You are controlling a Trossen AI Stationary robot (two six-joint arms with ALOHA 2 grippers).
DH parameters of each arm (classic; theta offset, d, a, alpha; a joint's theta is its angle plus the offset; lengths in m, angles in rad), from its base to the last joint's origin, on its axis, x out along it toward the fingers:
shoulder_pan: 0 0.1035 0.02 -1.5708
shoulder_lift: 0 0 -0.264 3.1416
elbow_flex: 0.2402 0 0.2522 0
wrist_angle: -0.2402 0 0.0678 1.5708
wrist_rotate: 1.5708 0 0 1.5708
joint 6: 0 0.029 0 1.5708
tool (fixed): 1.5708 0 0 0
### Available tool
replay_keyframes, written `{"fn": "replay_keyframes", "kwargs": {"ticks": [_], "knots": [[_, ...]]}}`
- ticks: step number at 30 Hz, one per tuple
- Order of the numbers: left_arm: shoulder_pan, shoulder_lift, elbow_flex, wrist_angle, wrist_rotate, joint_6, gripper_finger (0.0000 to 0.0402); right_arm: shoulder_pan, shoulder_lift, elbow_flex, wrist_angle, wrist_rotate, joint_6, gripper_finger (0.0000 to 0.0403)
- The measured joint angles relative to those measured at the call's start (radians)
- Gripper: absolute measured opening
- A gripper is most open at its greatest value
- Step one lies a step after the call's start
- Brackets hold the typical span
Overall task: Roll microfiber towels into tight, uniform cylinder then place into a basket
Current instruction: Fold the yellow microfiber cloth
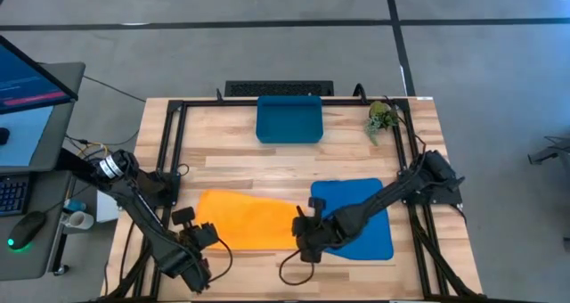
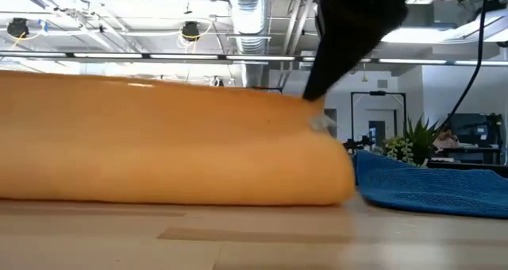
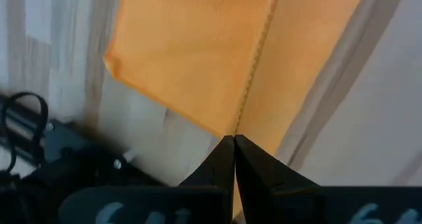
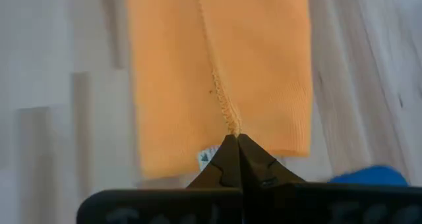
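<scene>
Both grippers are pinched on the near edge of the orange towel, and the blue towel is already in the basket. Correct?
Not quite. In the high view the blue towel lies flat on the table, beside the orange towel; the basket holds nothing. The left gripper and right gripper are pinched on the orange towel's edge.

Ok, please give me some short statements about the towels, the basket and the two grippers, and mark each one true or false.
1. The orange towel lies inside the basket. False: it lies on the table, and nothing shows in the basket.
2. The left gripper is shut on an edge of the orange towel. True.
3. The blue towel is already rolled into a cylinder. False: it lies flat on the table beside the orange towel.
4. The right gripper is shut on the seam edge of the orange towel. True.
5. The small plant stands between the two towels. False: it stands at the far side of the table, to the right of the basket.
</scene>
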Motion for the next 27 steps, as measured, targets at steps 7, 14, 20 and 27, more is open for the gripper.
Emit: {"fn": "replay_keyframes", "kwargs": {"ticks": [7, 14, 20, 27], "knots": [[-0.015, 0.0, 0.07, -0.137, 0.045, 0.007, 0.0, 0.054, 0.0, 0.156, -0.093, -0.008, -0.103, 0.0001], [-0.006, -0.008, 0.201, -0.148, -0.188, 0.161, 0.0, 0.06, -0.002, 0.33, -0.37, 0.12, -0.131, 0.0001], [0.008, -0.007, 0.291, -0.147, -0.358, 0.313, 0.0, 0.036, -0.003, 0.409, -0.545, 0.18, -0.105, 0.0001], [0.06, -0.073, 0.301, -0.146, -0.467, 0.415, 0.0, 0.02, -0.002, 0.469, -0.701, 0.261, -0.079, 0.0001]]}}
